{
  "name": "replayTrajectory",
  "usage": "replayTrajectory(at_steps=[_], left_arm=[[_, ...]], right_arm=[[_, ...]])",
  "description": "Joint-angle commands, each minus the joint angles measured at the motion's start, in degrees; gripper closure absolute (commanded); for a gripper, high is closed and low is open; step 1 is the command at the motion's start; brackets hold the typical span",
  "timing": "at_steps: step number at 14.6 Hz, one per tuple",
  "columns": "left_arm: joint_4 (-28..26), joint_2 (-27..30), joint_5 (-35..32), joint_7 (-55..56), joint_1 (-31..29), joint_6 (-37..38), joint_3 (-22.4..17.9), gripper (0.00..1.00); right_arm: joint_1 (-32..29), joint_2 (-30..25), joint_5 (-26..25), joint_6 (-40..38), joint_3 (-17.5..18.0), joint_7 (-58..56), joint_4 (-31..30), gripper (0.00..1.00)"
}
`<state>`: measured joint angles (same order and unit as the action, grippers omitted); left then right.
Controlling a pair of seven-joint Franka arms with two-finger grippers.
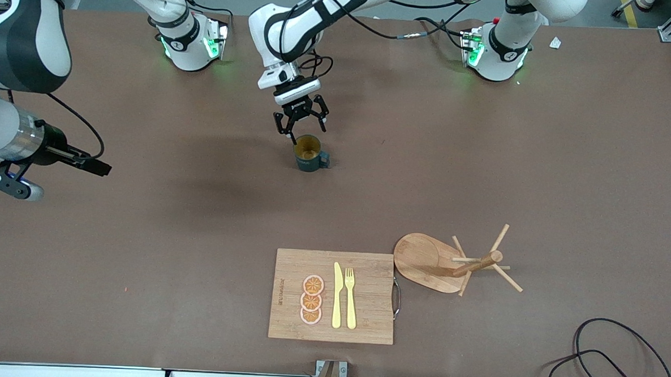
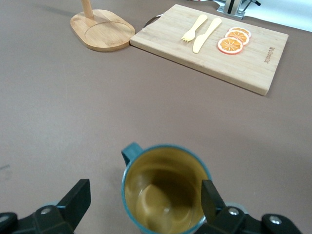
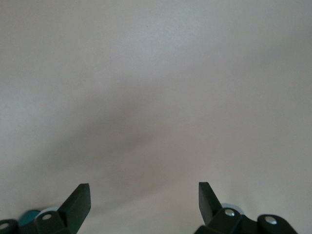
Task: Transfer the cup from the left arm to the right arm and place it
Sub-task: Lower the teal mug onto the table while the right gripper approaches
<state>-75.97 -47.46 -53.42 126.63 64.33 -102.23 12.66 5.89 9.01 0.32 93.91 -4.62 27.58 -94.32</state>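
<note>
Front view — left pincer [image 1: 303, 129] spread | over cup [image 1: 308, 154] rim

Small mug [image 1: 310, 153]: dark teal-green outside, yellowish-tan inside. Brown matte table [image 1: 540, 163]. Rectangular bamboo cutting board [image 1: 364, 320]: light wood grain, dark logo near one edge. On it, three round orange slices [image 1: 311, 299], orange with pale rims, plus a pale yellow knife [image 1: 337, 296] and pale yellow fork [image 1: 350, 297]. Oval-based wooden mug rack [image 1: 457, 264]: light tan. White arms, black two-finger left gripper [image 1: 301, 129], green base lights.
</note>
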Motion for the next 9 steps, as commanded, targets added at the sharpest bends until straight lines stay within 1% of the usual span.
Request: replayTrajectory(at_steps=[1,4,8,9], left_arm=[[-0.85,6.22,5.86,-7.59,-3.77,-0.25,0.26,0.0],[-1.11,11.67,11.57,-18.83,-9.03,-2.62,0.17,0.0],[-1.11,16.07,17.46,-34.82,-16.68,-3.93,0.17,0.0],[-1.03,17.04,19.3,-38.96,-18.7,-4.29,0.17,0.0]], right_arm=[[2.72,0.04,0.47,0.57,-0.22,8.26,-0.34,0.0],[5.26,-0.05,0.47,1.36,-0.22,17.91,-1.74,0.0],[11.23,-0.31,0.56,4.43,-0.13,35.3,-5.78,0.0],[12.64,-0.4,1.6,5.74,-0.13,40.4,-6.92,0.0]])
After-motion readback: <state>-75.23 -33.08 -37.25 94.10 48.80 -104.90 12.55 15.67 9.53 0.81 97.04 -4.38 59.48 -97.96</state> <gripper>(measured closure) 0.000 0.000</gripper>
